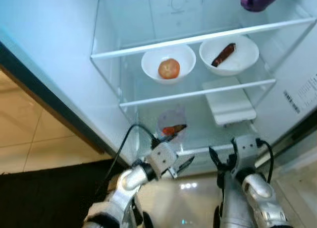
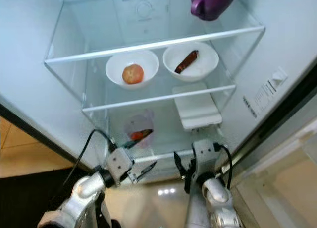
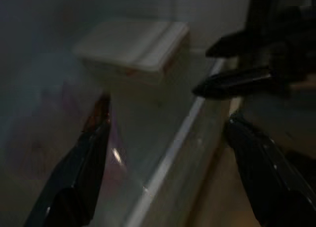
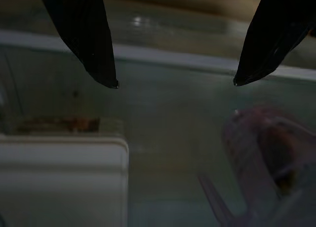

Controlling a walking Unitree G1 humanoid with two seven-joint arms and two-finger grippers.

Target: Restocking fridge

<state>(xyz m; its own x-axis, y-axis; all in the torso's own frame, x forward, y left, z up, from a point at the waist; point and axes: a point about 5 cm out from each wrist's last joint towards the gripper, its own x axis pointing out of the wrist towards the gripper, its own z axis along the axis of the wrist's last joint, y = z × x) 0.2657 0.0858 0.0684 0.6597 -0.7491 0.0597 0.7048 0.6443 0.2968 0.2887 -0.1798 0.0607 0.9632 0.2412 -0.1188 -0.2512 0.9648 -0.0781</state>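
The fridge stands open. On its lowest shelf lie a clear purple plastic bag holding a red-orange item [image 1: 170, 131] and a white lidded container [image 1: 229, 103]. My left gripper [image 1: 179, 157] hangs open at the shelf's front edge, just before the purple bag. My right gripper [image 1: 222, 159] is open too, in front of the white container [image 4: 59, 177], with nothing between its fingers. The middle shelf carries a white bowl [image 1: 168, 57] with a round red-orange fruit [image 1: 169, 68] and a second white bowl [image 1: 229, 62] with a brown stick-shaped item [image 1: 224, 54]. A purple mug [image 2: 210, 2] stands on the top shelf.
Glass shelves with white front rims [image 1: 198, 91] cross the fridge. A fridge wall with a label [image 1: 302, 96] rises on the right. Beige floor tiles [image 1: 25, 134] and a dark mat [image 1: 49, 198] lie to the left. A black cable [image 1: 126, 139] loops off my left wrist.
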